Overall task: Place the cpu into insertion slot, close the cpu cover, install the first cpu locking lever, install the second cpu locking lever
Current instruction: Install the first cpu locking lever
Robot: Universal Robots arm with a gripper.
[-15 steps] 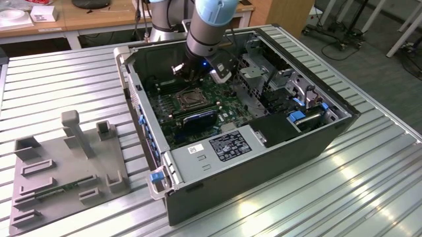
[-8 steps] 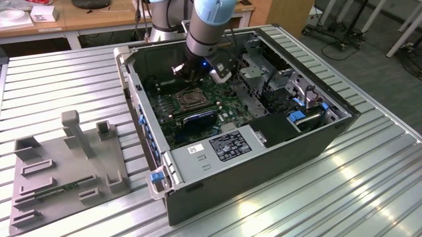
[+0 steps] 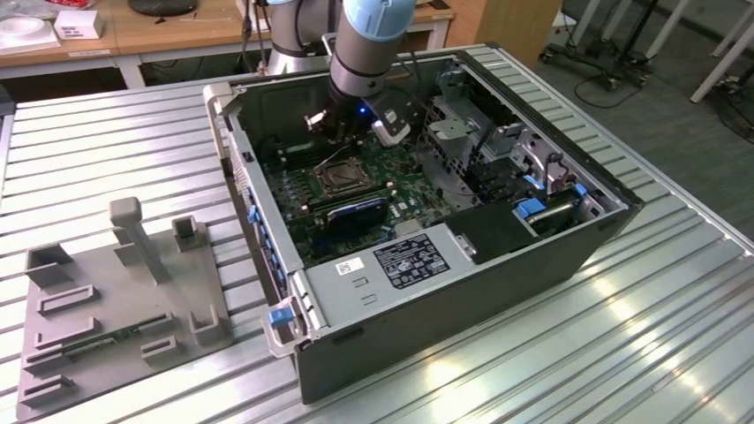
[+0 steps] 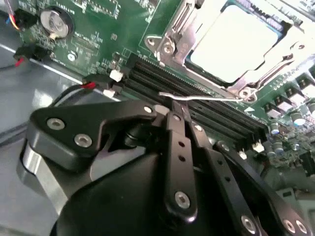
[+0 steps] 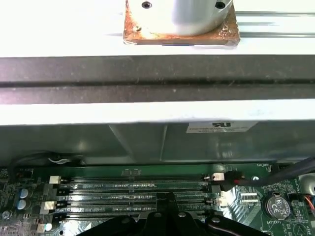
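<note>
In the second wrist view the pale cpu (image 4: 236, 42) lies in the insertion slot (image 3: 342, 177), and the silvery cpu cover (image 4: 219, 78) lies flat around it. A thin silvery locking lever (image 4: 206, 98) sticks up at an angle from the socket's corner, above the black memory slots (image 4: 162, 81). My gripper (image 4: 173, 105) is shut, and its black fingertips (image 4: 170, 115) meet right at the lever's hooked end. I cannot tell whether they pinch the lever or only touch it. In the exterior view the gripper (image 3: 339, 134) hangs inside the open computer case, just behind the socket.
The case wall (image 5: 147, 83) stands close behind the memory slots (image 5: 133, 194). A coin battery (image 5: 278, 206) and red-and-black cables (image 4: 83, 87) lie beside them. Drive cages (image 3: 471, 132) fill the case's right side. A grey fixture plate (image 3: 118, 300) sits on the table at the exterior view's left.
</note>
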